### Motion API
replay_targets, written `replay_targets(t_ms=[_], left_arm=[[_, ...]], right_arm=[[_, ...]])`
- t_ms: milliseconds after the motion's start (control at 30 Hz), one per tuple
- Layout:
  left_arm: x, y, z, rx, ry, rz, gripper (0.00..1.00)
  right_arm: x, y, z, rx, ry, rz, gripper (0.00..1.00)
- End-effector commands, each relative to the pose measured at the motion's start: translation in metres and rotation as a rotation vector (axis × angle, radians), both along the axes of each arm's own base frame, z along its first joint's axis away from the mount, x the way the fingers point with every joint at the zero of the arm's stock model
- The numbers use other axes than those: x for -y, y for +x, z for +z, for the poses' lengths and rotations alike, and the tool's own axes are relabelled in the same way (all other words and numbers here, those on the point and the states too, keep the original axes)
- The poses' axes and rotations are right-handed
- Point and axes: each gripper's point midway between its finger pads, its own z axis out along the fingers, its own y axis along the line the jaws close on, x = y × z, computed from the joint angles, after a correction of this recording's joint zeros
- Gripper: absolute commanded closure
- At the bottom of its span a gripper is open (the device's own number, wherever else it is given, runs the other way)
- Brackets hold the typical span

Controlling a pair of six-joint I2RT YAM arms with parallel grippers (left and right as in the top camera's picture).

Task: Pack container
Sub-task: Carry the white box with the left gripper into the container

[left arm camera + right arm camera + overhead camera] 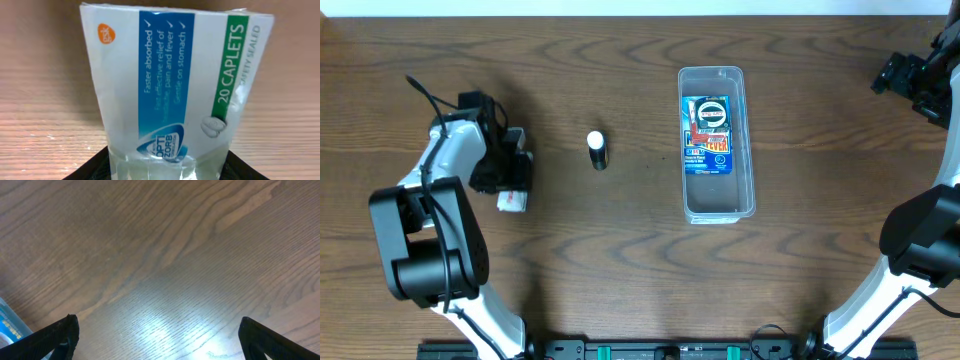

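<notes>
While my left gripper [167,172] holds one white caplet box [170,75] at the left, my right gripper [159,325] hangs wide open at the far right. One clear container [718,205] sits right of centre, with one blue card pack [708,135] inside. One small white-capped bottle [597,150] is between the box and the container.

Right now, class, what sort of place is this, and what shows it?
Probably a robotics lab bench: two robot arms flank a wooden table, the left gripper holds a caplet box, and a clear container holds a packet.

clear container [717,143], upright, open-topped, holding blue card, table's right-centre
</notes>
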Motion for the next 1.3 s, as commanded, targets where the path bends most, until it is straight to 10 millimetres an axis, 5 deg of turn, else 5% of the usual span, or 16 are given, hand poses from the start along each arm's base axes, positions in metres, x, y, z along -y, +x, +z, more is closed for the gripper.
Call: replay_targets(t_ms=[0,233,400,533,667,867,1067,1267], left_arm=[[0.017,0.033,0.059,0.181,-0.043,0.004,0.46],[0.075,0.055,0.176,0.478,-0.062,-0.087,0.46],[0.139,0.040,0.254,0.677,-0.096,-0.115,0.46],[0.194,0.021,0.286,0.767,-0.182,-0.094,0.46],[0.244,0.007,0.285,0.774,-0.223,-0.044,0.47],[0.312,0.003,0.250,0.716,-0.279,0.023,0.47],[0.352,0.010,0.194,0.620,-0.274,0.064,0.47],[0.380,0.002,0.157,0.567,-0.259,0.036,0.47]], right_arm=[[0.002,0.000,-0.001,-0.003,-0.001,0.001,0.01],[0.002,0.000,-0.001,-0.002,-0.001,0.001,0.01],[0.002,0.000,-0.001,-0.002,-0.001,0.001,0.01],[0.002,0.000,-0.001,-0.002,-0.001,0.001,0.01],[0.002,0.000,-0.001,-0.002,-0.001,0.001,0.01],[0.002,0.000,-0.001,-0.002,-0.001,0.001,0.01],[0.002,0.000,-0.001,-0.003,-0.001,0.001,0.01],[0.002,0.000,-0.001,-0.002,-0.001,0.001,0.01]])
